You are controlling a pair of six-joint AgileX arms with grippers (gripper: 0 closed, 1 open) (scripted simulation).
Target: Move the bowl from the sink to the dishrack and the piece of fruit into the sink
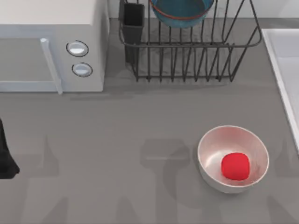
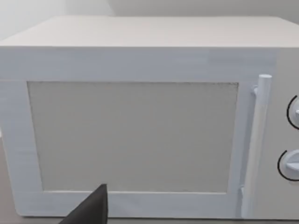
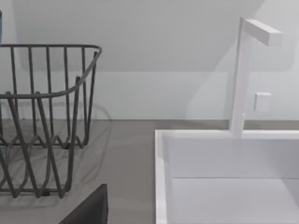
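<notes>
Microwave back-left; white bowl front-right; faucet.

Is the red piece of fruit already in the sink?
No, in the top view the piece of fruit sits inside the white bowl on the table, apart from the sink.

The teal-blue bowl with its thin reddish-orange rim line sits inside the dishrack, toward the rack's back, partly cut off by the top view's upper edge. The dishrack is black wire with thin upright bars and a dark rectangular cutlery cup at its left corner, standing on the grey tabletop. The sink, a pale basin with a raised light rim, lies at the table's right edge. The piece of fruit, a small bright red squarish lump, rests in a glossy white bowl on the tabletop, well apart from the sink.
</notes>
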